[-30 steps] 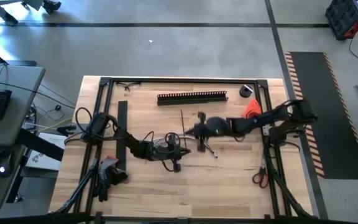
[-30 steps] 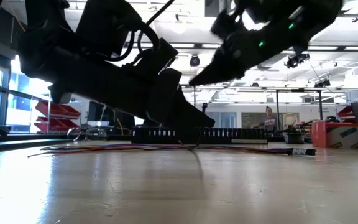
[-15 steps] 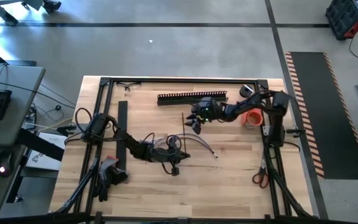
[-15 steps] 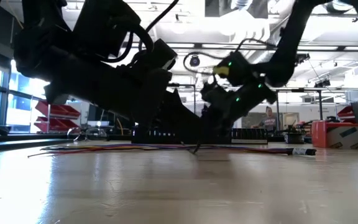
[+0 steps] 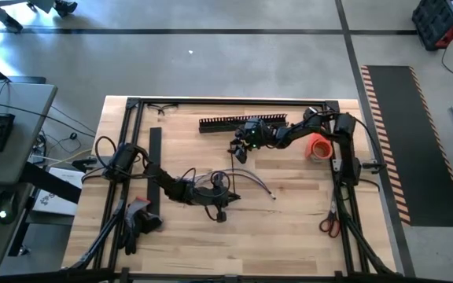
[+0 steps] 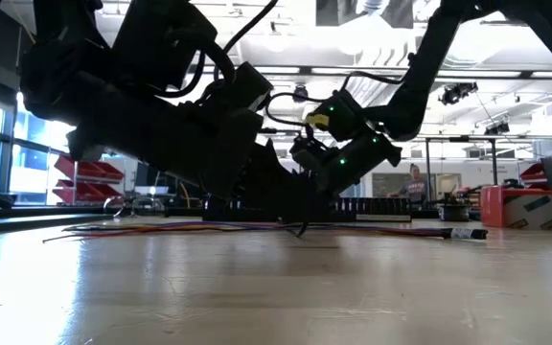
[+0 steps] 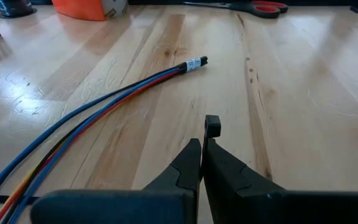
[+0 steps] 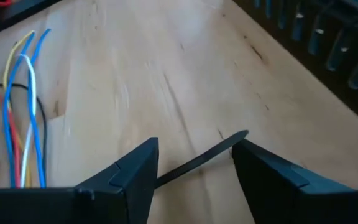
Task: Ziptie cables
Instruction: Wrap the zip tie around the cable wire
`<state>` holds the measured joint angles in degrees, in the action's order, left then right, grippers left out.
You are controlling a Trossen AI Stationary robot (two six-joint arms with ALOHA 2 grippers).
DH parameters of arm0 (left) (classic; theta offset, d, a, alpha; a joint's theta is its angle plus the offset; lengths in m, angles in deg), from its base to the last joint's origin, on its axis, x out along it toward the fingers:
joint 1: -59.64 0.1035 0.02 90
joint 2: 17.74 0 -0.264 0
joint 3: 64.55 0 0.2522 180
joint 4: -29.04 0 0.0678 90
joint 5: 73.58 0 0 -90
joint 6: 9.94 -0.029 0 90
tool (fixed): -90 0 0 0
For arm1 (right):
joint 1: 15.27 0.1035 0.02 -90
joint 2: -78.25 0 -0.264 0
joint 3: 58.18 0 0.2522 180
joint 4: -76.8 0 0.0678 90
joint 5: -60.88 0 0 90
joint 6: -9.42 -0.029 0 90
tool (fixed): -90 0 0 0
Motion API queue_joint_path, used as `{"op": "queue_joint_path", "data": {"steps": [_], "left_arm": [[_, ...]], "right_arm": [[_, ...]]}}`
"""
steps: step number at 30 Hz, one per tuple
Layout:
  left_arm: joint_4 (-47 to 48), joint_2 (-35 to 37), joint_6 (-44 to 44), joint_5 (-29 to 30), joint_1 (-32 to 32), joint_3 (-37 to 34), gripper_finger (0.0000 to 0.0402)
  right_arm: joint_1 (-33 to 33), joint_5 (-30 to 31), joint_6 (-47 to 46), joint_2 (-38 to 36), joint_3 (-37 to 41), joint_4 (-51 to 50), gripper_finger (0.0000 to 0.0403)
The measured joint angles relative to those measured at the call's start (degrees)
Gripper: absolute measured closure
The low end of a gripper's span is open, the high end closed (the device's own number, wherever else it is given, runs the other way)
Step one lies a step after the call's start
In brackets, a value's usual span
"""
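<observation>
The cables (image 5: 246, 185) lie on the table's middle as a loose bunch of blue, red and yellow wires (image 7: 104, 109), their labelled end (image 7: 194, 63) on the wood. My left gripper (image 5: 220, 206) is shut just beside them (image 7: 204, 134). My right gripper (image 5: 237, 151) hovers open near the far slotted strip. A thin dark zip tie, held in my left gripper, reaches up off the wood between its two fingers (image 8: 194, 146). The cables' other ends (image 8: 23, 124) show off to one side in the right wrist view. My left gripper shows a small black bit (image 7: 212, 126) just past its shut fingertips. That is part of the zip tie it holds.
A long black slotted strip (image 5: 242, 123) lies along the far side, close beyond my right gripper. A flat black strip (image 5: 155, 157) lies at the left. An orange roll (image 5: 318, 146) and a black roll (image 5: 313, 115) sit far right, red-handled scissors (image 5: 328, 226) near right. A person (image 6: 415, 182) stands far behind.
My right gripper has gone from the table's middle toward the far edge and a little left, coming down low to the zip tie's free end beside the slotted strip. Its arm has folded back toward the far right corner. The cables have stayed where they were.
</observation>
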<state>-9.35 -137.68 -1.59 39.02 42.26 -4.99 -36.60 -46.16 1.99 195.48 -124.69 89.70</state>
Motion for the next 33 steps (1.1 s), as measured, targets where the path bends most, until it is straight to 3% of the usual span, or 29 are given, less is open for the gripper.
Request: {"op": "queue_joint_path", "data": {"steps": [9,16,20,23,33], "left_arm": [[0.1,0.0,0.0,0.0,0.1,0.0,0.0402],[0.1,0.0,0.0,0.1,0.1,0.0,0.0402],[0.1,0.0,0.0,0.1,0.1,0.0,0.0402],[0.1,0.0,0.0,0.0,0.1,0.0,0.0402],[3.2,2.3,2.0,0.5,0.0,0.0,0.0402]], "right_arm": [[-0.3,-10.2,3.1,0.2,0.1,-0.9,0.0248],[0.1,-10.5,5.5,0.2,0.1,-0.9,0.029],[0.7,-10.4,6.1,0.2,0.1,-0.9,0.0349],[1.7,-9.7,9.1,0.2,0.2,-0.9,0.0393],[6.1,2.5,18.9,-2.5,2.1,3.5,0.0403]]}}
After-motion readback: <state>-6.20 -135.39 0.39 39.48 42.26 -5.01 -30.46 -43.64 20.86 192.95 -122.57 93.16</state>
